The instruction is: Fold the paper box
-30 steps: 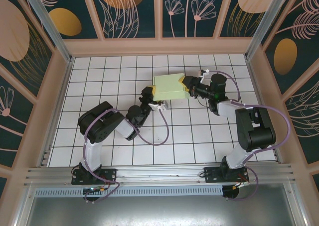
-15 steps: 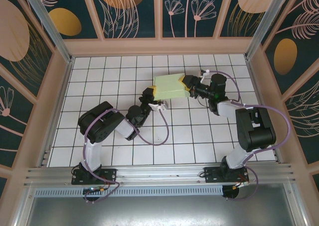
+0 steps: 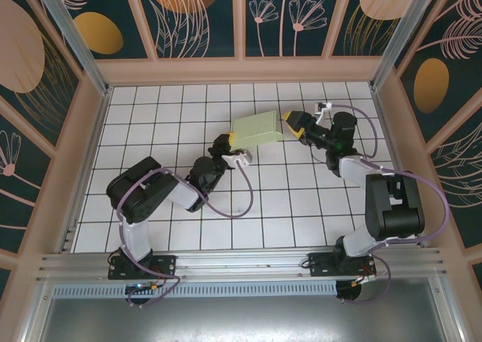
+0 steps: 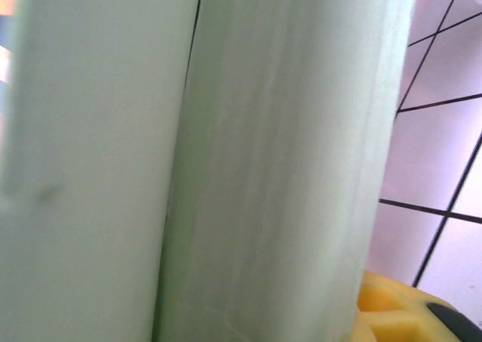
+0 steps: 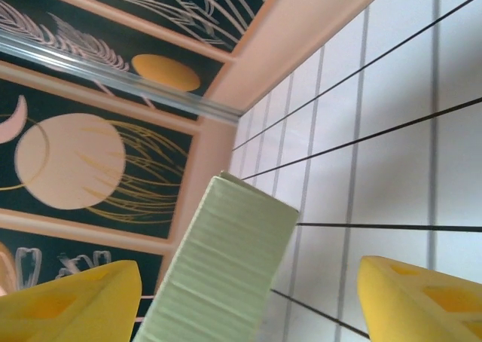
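Holding: left hand (image 3: 230,140) pinches paper box (image 3: 257,127) corner
right hand (image 3: 293,125): wide open, empty
Handling: light, crushable; grip edges

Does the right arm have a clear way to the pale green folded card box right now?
Probably yes: the open right pincer faces the pale green folded card box, nothing between them.

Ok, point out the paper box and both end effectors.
paper box (image 3: 257,127): top external view, middle of its upper face.
left end effector (image 3: 231,139): top external view, between its fingertips.
right end effector (image 3: 294,124): top external view, between its fingertips.
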You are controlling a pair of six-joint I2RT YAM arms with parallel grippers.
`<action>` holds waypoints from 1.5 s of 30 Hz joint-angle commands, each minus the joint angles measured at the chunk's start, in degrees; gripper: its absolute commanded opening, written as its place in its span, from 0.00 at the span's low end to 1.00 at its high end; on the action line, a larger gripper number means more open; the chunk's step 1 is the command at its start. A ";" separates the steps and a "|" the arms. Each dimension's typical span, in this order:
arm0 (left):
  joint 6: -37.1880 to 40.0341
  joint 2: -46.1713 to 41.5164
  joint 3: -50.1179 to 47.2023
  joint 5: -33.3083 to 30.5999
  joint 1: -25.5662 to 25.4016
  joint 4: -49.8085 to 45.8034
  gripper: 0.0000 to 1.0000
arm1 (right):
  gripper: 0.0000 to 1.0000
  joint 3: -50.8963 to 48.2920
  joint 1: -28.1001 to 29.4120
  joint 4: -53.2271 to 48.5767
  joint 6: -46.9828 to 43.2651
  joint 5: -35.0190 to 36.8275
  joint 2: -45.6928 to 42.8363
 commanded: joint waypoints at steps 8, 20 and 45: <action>-20.60 -14.02 4.85 4.68 -0.21 -41.51 0.38 | 0.75 6.86 -0.42 -26.03 -35.98 10.17 -11.08; -31.77 -19.59 15.67 17.81 1.27 -79.32 0.38 | 0.68 12.79 11.41 -45.52 -65.68 29.75 -17.80; -28.99 -15.98 17.34 22.91 4.94 -98.92 0.38 | 0.56 18.09 21.62 -58.64 -83.74 22.80 -6.55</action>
